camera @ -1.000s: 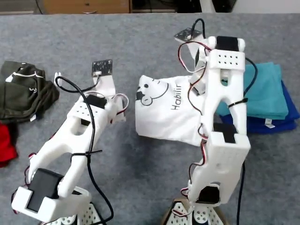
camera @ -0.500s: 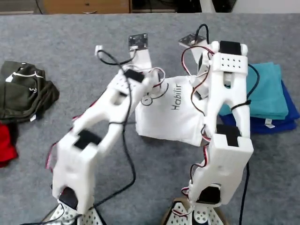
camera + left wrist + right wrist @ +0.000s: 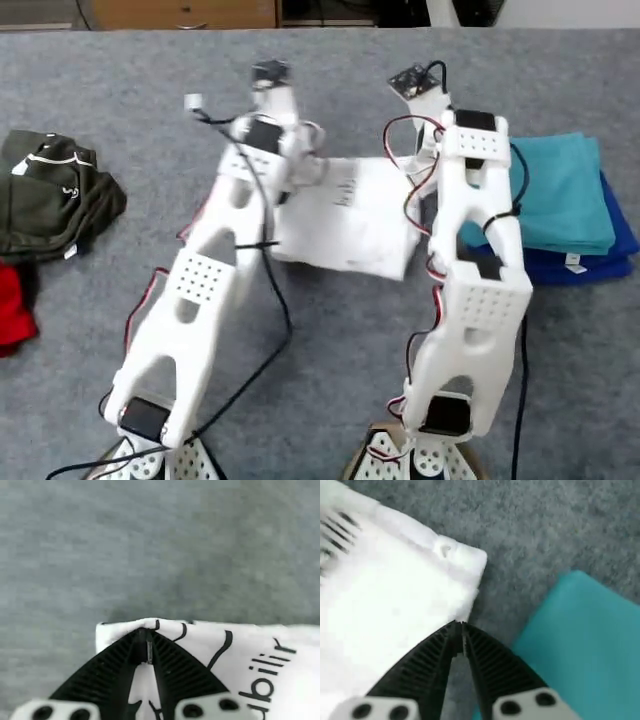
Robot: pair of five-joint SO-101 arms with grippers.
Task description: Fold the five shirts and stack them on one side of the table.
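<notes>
A folded white shirt (image 3: 350, 215) with black print lies mid-table between my two arms. My left gripper (image 3: 305, 170) sits at its far left corner; in the left wrist view the gripper (image 3: 146, 632) is shut, with the edge of the white shirt (image 3: 240, 660) under its tips. My right gripper (image 3: 428, 160) is at the far right corner, and in the right wrist view the gripper (image 3: 459, 625) is shut and empty at the rim of the white shirt (image 3: 385, 595). A folded teal shirt (image 3: 555, 195) rests on a folded blue shirt (image 3: 605, 255) at the right.
A crumpled dark green shirt (image 3: 50, 195) and a red shirt (image 3: 10, 305) lie at the table's left edge. The teal shirt (image 3: 580, 640) lies close beside my right gripper. Grey felt (image 3: 340, 330) covers the table, bare at front centre.
My left arm swung from the open left side across to the white shirt's far left corner and came down on it, already shut. The shirt has shifted slightly left and looks narrower. The right arm moved a little and came down.
</notes>
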